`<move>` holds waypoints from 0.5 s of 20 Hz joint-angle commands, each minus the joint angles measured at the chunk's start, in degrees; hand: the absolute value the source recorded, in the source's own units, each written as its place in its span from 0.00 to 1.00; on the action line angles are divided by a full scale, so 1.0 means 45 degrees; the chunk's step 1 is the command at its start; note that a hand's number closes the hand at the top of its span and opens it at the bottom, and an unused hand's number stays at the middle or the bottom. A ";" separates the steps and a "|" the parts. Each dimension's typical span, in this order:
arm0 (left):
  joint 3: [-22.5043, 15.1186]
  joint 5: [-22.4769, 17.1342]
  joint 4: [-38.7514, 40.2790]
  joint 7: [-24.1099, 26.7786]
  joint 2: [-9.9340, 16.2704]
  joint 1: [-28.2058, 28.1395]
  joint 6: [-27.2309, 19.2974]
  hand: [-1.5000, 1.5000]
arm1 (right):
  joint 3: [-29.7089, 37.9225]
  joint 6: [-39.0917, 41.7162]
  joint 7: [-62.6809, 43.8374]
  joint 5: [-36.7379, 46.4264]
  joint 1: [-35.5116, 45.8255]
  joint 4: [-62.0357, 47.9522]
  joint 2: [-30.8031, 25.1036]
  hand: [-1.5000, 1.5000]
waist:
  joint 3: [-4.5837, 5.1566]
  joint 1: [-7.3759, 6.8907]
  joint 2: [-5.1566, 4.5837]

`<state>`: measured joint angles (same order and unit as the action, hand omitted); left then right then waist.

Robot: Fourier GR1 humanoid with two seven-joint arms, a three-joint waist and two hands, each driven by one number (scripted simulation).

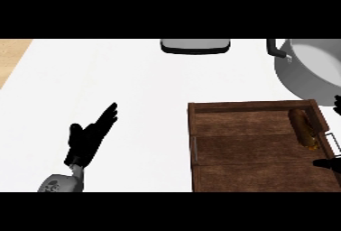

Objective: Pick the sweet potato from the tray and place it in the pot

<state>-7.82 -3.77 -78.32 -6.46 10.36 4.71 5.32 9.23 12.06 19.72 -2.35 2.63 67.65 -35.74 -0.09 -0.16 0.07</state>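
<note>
The sweet potato (303,127) is seen lying in the wooden tray (253,176), near its right wall. The pot (313,67) stands just beyond. The left hand (90,135) is held open, fingers straight; the right hand (337,104) is barely seen, its fingers untellable.

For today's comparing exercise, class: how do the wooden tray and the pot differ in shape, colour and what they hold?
The tray is rectangular, brown wood with a low rim; the pot is round, grey metal with a dark handle at its side. The tray holds the sweet potato, lying along its right side; no food shows in the visible part of the pot. The tray lies nearer the robot, the pot farther back at the right edge, partly cut off. Both rest on the white counter.
</note>
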 commanded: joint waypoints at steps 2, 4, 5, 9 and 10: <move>-0.0138 0.0300 -0.0656 -0.0687 -0.0311 -0.0417 -0.0050 0.50 | 0.0434 0.0773 -0.0002 -0.0269 0.0448 -0.0761 0.0583 0.00 | 0.0019 0.0017 -0.0010; 0.0454 0.0225 -0.0072 -0.0261 -0.0009 0.0109 0.0313 0.50 | 0.0362 0.0847 0.0807 0.0358 0.1535 -0.2754 0.0741 0.00 | 0.0016 -0.0021 -0.0025; 0.0180 0.0511 0.0588 0.0227 -0.0455 0.0188 0.0087 0.50 | 0.0508 0.0934 0.0767 -0.0034 0.1006 -0.2288 0.0959 0.00 | 0.0019 0.0025 -0.0023; 0.0401 0.0265 0.0081 -0.0400 -0.0420 0.0208 0.0332 0.50 | 0.0352 0.0845 0.2871 0.1090 0.2567 -0.5799 0.1265 0.00 | 0.0009 -0.0067 -0.0046; 0.0409 0.0765 0.0434 -0.0035 -0.0609 0.0073 0.0096 0.50 | 0.0346 0.0742 0.2083 0.1042 0.2156 -0.4435 0.1493 0.00 | 0.0018 0.0006 -0.0023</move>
<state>-6.42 -2.21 -78.79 -7.53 9.16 4.52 6.37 10.69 15.73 26.48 0.32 10.47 51.20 -31.27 0.12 -0.24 0.08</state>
